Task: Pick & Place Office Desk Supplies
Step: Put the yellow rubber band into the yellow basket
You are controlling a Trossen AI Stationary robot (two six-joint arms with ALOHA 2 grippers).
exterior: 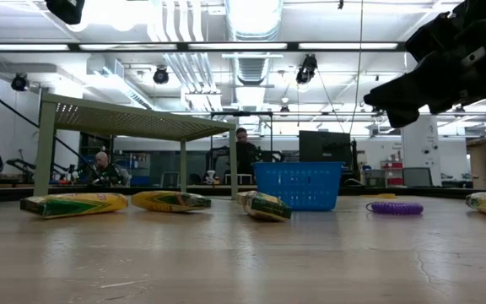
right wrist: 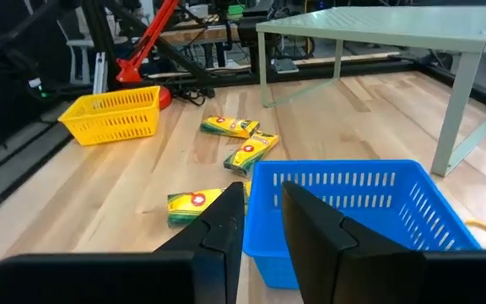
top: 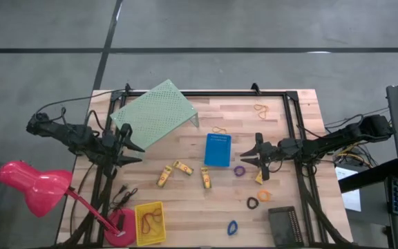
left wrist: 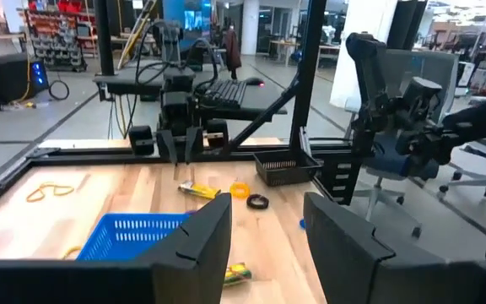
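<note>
I see three yellow-gold pieces [top: 183,167] lying on the bench [top: 185,200] just left of the blue bin [top: 218,149], a fourth piece [top: 259,178] and the purple ring [top: 240,170] to the bin's right, and the black ring [top: 253,203], orange ring [top: 264,195] and blue ring [top: 232,227] further toward the bench front. The right gripper [top: 248,158] hangs above the bench just right of the blue bin, jaws slightly parted around nothing. The left gripper [top: 138,152] waits well left of the bin by the green riser [top: 154,113], jaws spread and empty.
</note>
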